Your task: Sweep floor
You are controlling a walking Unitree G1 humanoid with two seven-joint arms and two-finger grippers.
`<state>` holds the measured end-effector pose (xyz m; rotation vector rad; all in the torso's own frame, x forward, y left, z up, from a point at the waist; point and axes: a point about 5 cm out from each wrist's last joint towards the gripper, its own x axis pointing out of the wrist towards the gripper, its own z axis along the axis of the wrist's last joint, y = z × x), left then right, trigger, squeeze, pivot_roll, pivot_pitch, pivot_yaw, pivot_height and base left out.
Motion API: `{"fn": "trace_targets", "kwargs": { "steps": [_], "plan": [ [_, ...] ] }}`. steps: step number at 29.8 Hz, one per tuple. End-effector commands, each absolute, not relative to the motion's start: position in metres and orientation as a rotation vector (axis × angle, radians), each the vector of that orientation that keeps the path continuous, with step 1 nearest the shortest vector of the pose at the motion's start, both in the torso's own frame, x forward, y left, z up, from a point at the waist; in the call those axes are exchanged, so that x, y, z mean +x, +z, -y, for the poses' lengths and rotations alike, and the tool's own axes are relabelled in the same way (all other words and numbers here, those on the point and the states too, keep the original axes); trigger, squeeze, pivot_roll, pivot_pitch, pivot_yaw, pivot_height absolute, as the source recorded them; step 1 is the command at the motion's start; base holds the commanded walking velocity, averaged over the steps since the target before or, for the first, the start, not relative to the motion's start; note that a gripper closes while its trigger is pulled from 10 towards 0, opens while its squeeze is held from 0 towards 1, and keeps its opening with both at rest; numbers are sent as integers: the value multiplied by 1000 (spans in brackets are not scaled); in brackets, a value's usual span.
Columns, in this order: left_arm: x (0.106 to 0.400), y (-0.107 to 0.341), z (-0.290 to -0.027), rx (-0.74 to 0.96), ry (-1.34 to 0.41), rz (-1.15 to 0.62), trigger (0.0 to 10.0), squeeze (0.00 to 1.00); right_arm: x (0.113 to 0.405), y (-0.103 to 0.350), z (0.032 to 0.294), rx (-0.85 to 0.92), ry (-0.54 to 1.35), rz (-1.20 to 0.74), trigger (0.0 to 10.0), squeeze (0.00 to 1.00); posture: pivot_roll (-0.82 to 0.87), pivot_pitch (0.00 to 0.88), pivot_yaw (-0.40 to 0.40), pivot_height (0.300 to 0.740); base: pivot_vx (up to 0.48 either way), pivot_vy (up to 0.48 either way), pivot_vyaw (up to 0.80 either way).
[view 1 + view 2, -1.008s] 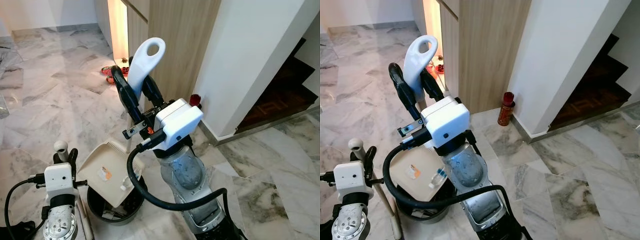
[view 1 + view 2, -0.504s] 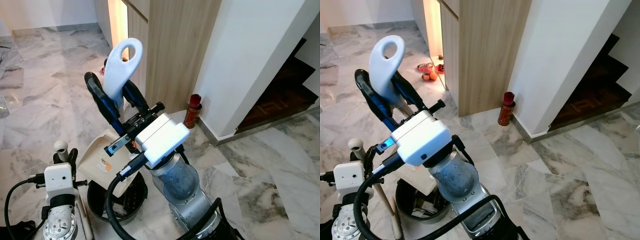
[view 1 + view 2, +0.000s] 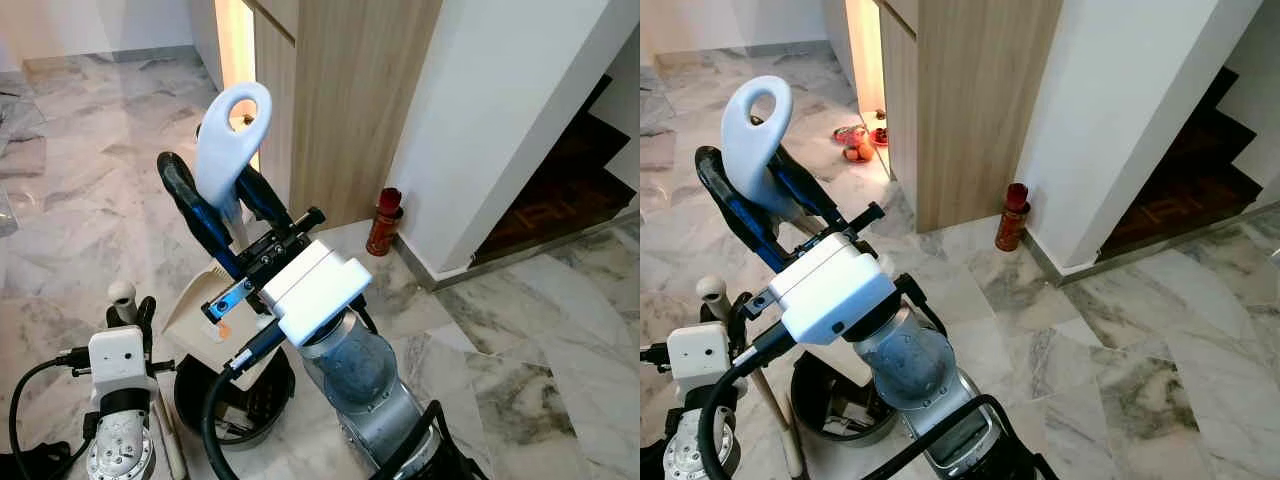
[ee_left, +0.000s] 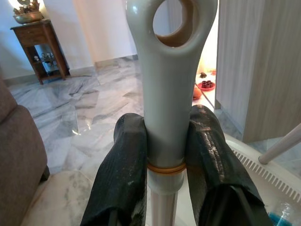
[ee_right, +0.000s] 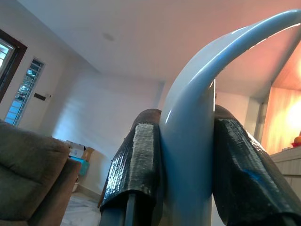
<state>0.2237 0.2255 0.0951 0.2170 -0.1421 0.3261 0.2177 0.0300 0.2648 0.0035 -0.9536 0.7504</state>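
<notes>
Right end effector (image 3: pixel 215 205): clamped on the dustpan handle (image 3: pixel 230 135), pan (image 3: pixel 195 310) tipped over the black bin (image 3: pixel 235 405).
Left end effector (image 4: pixel 167 155): clamped on the broom handle (image 4: pixel 167 94).
Progress: judged late stage, dustpan emptying; marble floor (image 3: pixel 100 170) looks mostly clean.

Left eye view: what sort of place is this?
Most likely a home's ground-floor hall: marble floor, dark staircase, a sofa and wooden side table beyond.
</notes>
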Motion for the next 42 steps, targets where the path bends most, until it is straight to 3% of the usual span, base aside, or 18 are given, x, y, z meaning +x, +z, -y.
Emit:
{"fn": "trace_targets", "kwargs": {
  "steps": [1, 42],
  "plan": [
    [225, 102, -224, 222, 321, 184, 10000, 8, 203, 281, -28, 45, 752, 1071, 10000, 0, 80, 99, -82, 740, 0, 0, 0],
    [229, 103, -222, 216, 317, 196, 10000, 8, 201, 279, -30, -59, 779, 1129, 10000, 0, 80, 81, -85, 740, 0, 0, 0]
  ]
}}
